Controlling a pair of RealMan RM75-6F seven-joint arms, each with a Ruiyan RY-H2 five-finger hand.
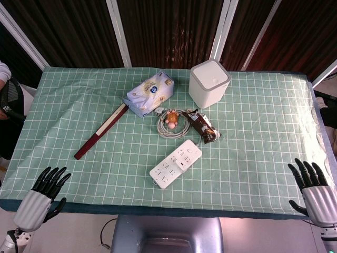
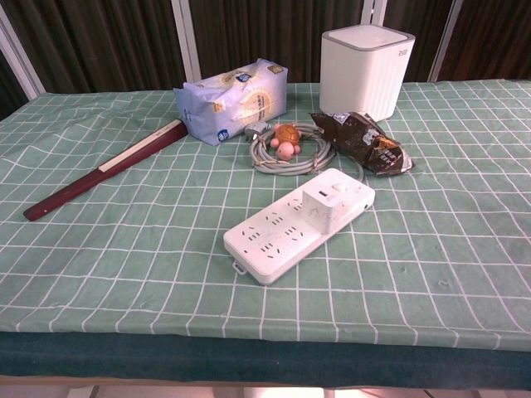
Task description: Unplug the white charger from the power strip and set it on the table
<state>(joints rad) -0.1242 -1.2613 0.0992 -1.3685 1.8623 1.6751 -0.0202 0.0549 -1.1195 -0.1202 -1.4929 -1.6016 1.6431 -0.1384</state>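
- Your left hand [image 1: 43, 194] hangs unclenched at the near left edge of the surface [image 1: 263, 132], grasping nothing.
- Your right hand [image 1: 314, 191] hangs likewise at the near right edge.
- The white charger [image 2: 325, 201] sits plugged into the power strip [image 2: 282, 232], centred between both hands, well apart from each.

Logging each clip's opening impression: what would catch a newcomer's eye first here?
The white power strip lies mid-table on the green checked cloth, with the white charger plugged in toward its far end. Behind it sit a white box, a blue tissue pack and a coiled cable. The left hand and right hand wait open at the near corners.
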